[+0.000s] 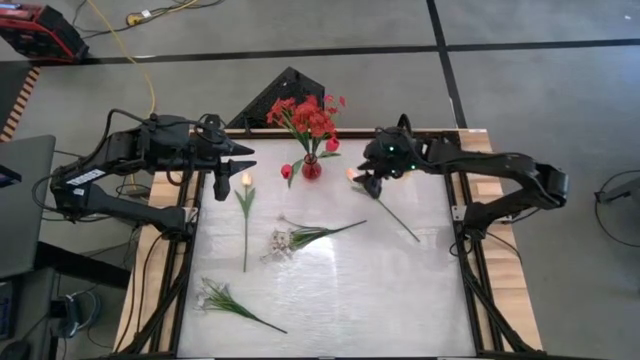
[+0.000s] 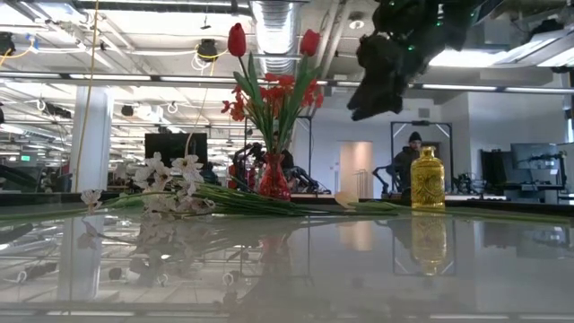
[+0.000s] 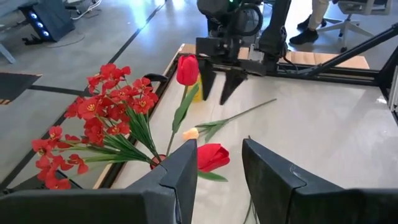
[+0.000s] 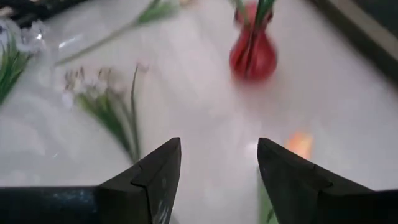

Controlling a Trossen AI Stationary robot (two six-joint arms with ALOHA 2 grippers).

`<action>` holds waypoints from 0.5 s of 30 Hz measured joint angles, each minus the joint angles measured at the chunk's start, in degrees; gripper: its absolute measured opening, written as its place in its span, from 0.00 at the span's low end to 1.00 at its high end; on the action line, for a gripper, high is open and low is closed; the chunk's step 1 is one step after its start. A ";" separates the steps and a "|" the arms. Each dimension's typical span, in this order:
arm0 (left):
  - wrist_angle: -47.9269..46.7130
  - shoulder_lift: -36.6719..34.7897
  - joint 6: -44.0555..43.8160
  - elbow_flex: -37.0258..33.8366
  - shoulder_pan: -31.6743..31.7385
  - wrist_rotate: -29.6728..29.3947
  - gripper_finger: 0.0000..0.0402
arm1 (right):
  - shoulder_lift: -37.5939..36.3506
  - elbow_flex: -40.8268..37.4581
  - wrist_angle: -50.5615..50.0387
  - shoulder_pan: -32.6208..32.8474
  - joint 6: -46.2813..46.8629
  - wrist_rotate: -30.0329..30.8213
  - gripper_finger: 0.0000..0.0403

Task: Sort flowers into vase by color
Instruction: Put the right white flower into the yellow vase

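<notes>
Hovered with fingers spread and empty: the right gripper (image 1: 366, 181), just above the peach tulip (image 1: 352, 173) lying flat on the table (image 1: 400, 290) beside the red vase (image 1: 311, 168) of red flowers (image 1: 308, 117). Waited at the far left edge near a second peach tulip (image 1: 246, 180): the left gripper (image 1: 240, 157), fingers parted, holding nothing. Lay loose nearer the front: two white sprays (image 1: 278, 243).
</notes>
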 joint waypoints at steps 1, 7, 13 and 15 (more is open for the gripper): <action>-0.02 0.00 0.01 0.00 0.00 0.00 0.29 | -0.24 0.00 -1.97 0.46 1.25 0.00 0.59; -0.30 0.00 -0.70 0.00 -0.01 0.53 0.29 | -0.22 0.00 -13.64 4.99 8.63 0.03 0.59; -1.26 0.30 -1.62 0.00 0.00 0.52 0.29 | 0.35 -3.76 -12.67 8.93 13.91 4.10 0.58; -1.35 0.49 -2.13 0.00 -0.02 0.70 0.29 | 0.30 -6.52 -11.23 9.38 15.89 5.50 0.57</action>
